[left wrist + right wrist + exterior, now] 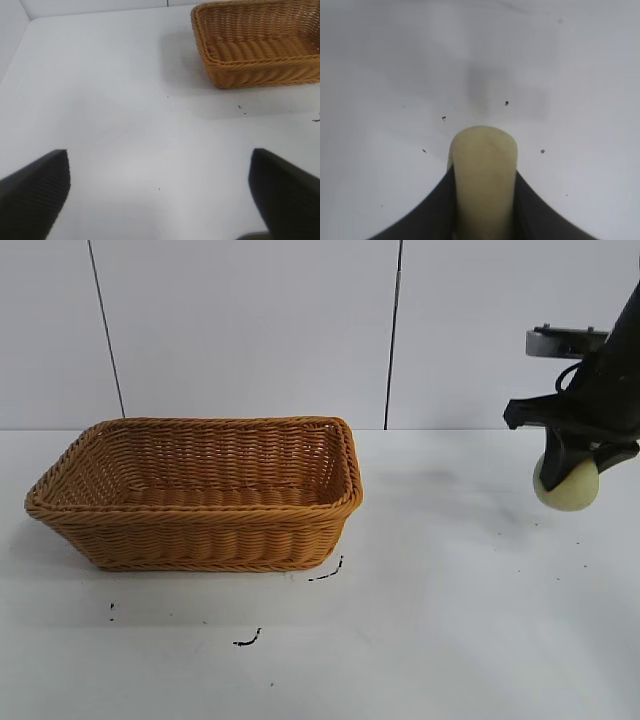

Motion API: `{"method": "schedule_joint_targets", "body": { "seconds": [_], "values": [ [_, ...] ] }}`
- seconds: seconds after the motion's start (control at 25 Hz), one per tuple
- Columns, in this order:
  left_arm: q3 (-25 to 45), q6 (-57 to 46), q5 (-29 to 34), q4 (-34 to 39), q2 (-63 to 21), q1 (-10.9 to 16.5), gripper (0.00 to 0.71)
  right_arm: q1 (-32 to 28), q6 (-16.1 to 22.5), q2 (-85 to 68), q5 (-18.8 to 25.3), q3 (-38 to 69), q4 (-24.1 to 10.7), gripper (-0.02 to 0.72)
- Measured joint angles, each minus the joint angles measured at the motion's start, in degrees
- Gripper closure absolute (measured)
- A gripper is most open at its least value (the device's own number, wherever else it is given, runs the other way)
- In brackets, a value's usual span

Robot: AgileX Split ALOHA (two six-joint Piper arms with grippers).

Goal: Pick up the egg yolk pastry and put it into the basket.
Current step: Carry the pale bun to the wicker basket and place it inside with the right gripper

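**Pastry in the air, a long carry ahead**

From outside the rig, the right gripper (566, 475) hangs at the far right with its jaws pinching the small pale yellow-cream rounded egg yolk pastry (567, 485), which sits clear above the white counter (450, 620). Most of the lump bulges out below the dark jaws, so to my eye the hold is shallow. The large orange-brown woven wicker basket (200, 495) stands well apart, over on the left half of the counter. A quick sideways swing could let the soft lump slide out and drop short. A low pass could knock it against the braided rim nearest the arm.

From the left wrist, the left gripper (160, 192) is parked off to the side, jaws spread wide with nothing between them, bare counter beneath. The basket (255, 50) shows in the far corner of this view. This arm is no threat unless it stirs.

From the right wrist, the pastry (482, 175) fills the gap between the two dark jaws, squeezed into a tall narrow shape. That squeeze worries me: pressed harder, the soft dough could dent or split; loosened, it could slip. Only speckled counter (395, 75) lies below it here, no basket yet.
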Motion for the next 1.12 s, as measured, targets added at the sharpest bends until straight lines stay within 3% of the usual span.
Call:
{"method": "schedule_joint_targets", "body": {
  "seconds": [0.24, 0.64, 1.12],
  "values": [
    [0.0, 0.0, 0.0, 0.0, 0.0, 0.0, 0.014, 0.0, 0.0, -3.0, 7.8, -5.9, 0.0, 0.531],
    [0.0, 0.0, 0.0, 0.0, 0.0, 0.0, 0.014, 1.0, 0.0, 4.7, 14.4, -24.4, 0.4, 0.531],
    [0.0, 0.0, 0.0, 0.0, 0.0, 0.0, 0.014, 19.7, 0.0, 11.9, 14.5, -34.9, 0.5, 0.531]
  ]
}}
